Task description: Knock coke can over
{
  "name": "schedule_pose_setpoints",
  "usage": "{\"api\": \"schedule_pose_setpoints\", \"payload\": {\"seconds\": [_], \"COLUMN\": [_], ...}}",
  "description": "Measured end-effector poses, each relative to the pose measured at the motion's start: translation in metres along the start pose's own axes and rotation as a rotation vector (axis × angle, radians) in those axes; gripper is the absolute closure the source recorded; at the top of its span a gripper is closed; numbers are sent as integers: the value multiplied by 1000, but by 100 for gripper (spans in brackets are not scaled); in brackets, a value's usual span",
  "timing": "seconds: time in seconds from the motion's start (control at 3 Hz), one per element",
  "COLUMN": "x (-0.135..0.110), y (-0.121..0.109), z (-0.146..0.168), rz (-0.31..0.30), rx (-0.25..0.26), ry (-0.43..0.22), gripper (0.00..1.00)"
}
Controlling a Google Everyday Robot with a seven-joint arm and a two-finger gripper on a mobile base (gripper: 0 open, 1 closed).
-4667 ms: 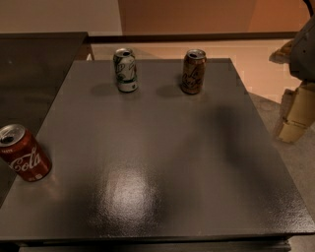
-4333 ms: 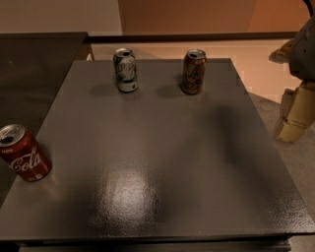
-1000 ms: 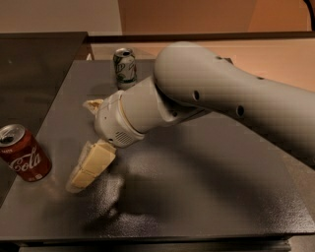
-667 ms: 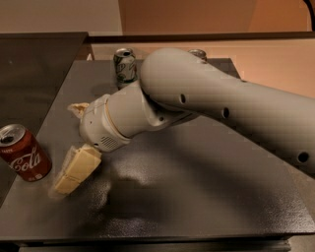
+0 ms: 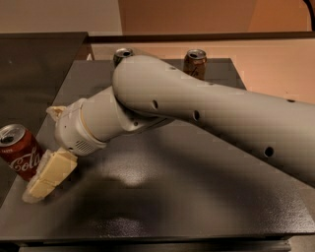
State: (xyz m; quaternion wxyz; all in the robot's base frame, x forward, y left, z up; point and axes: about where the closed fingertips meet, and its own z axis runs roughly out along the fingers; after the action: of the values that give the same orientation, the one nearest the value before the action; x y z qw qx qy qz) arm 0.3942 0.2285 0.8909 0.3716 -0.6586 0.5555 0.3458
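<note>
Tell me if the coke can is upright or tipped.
Upright: the can stands at the table's left edge, silver top up; the pincer is right beside it.

Dark grey table (image 5: pixel 197 197), glare patch; darker counter (image 5: pixel 34 64) left; tan floor (image 5: pixel 268 64); pale wall (image 5: pixel 59 15).

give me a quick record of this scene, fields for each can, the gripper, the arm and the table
coke can: upright, at the table's left edge
gripper: low over the table, right beside the coke can's right side; cannot tell if they touch
arm: reaches across the table from the right
back left can: only its top shows behind the arm
back right can: brown, upright at the far edge
table: dark grey top
task state: coke can not yet knocked over
</note>
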Motion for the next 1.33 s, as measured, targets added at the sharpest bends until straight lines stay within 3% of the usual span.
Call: {"api": "schedule_pose_setpoints", "payload": {"seconds": [0.67, 1.0, 1.33], "x": [-1, -1, -1], "y": [-11, -19, -24], "z": [26, 37, 44], "rz": [-4, 19, 43], "rx": [-2, -23, -40], "ry": [0, 0, 7], "gripper": [0, 18, 42]}}
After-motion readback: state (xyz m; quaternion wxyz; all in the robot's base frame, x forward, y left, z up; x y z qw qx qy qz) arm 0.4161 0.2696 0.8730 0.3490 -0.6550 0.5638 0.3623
